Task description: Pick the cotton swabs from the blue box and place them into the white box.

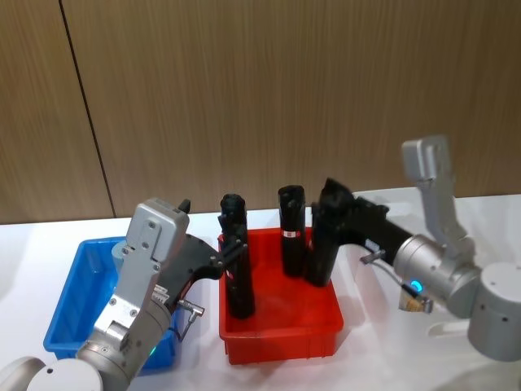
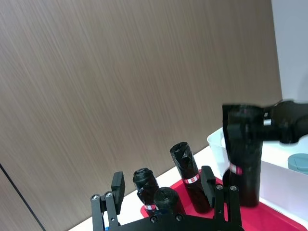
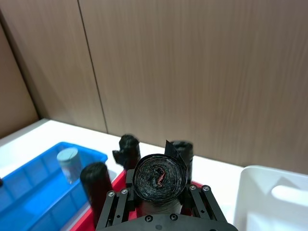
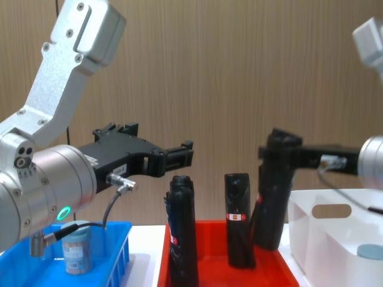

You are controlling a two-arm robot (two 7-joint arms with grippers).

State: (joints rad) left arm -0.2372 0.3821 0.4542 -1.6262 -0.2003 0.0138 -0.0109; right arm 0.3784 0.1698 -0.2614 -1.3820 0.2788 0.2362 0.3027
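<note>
Three containers sit in a row on the white table (image 1: 32,236): the blue box (image 1: 69,301) on the left, a red tray (image 1: 281,326) in the middle, the white box (image 4: 335,239) on the right, edges close together with little free room between. Black cylinders (image 4: 238,218) stand upright in the tray. The right gripper (image 4: 281,156) is clamped on one black cylinder (image 4: 272,203) at the tray's right side, near the white box rim. The left gripper (image 4: 179,154) hangs above the tray's left edge, fingers spread, holding nothing. One cotton swab tub (image 4: 78,251) stands in the blue box; a grey-blue lid (image 4: 370,251) shows inside the white box.
</note>
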